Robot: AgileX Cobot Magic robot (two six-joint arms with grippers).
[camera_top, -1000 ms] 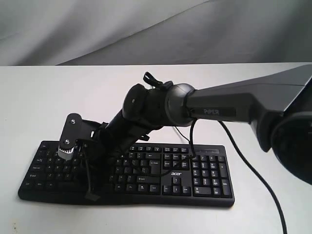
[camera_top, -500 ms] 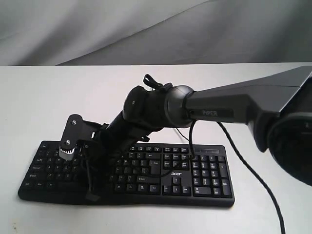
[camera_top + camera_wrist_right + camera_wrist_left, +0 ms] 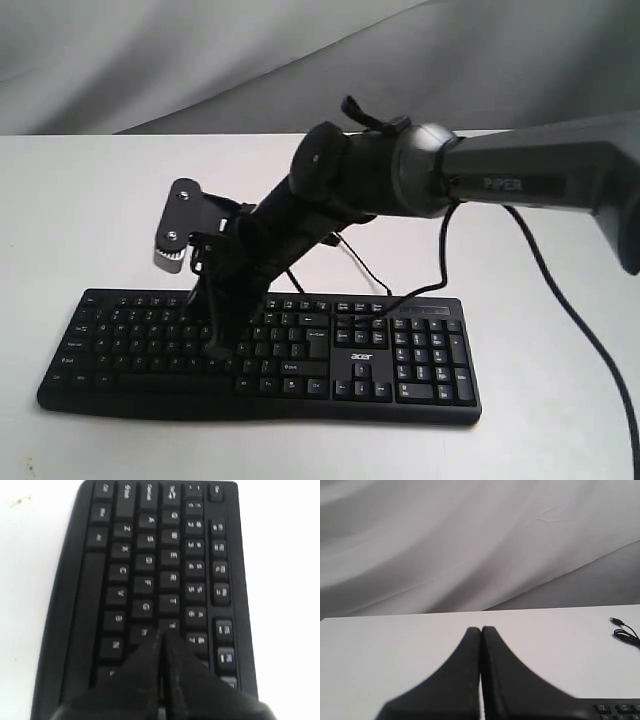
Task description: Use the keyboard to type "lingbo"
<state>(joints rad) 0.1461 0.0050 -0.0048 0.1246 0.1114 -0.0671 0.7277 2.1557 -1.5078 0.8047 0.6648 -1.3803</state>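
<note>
The black keyboard (image 3: 300, 350) lies along the table's front edge, with its acer logo (image 3: 361, 355) beside the keypad. My right gripper (image 3: 217, 345) reaches across from the right and points down onto the middle letter rows, fingers shut with nothing between them. In the right wrist view the right gripper (image 3: 161, 631) has its tips over the keyboard (image 3: 150, 560) between the H and Y keys; whether they press a key I cannot tell. My left gripper (image 3: 481, 629) is shut and empty above the white table, with a corner of the keyboard (image 3: 615, 709) beside it.
The thin USB cable (image 3: 625, 632) lies coiled on the white table (image 3: 90, 210) behind the keyboard. A thicker black arm cable (image 3: 560, 305) hangs down on the right. A grey cloth backdrop (image 3: 200, 60) closes the far side.
The right arm has risen and swung right. Its shut fingertips moved from the keyboard's front edge back to the middle letter rows.
</note>
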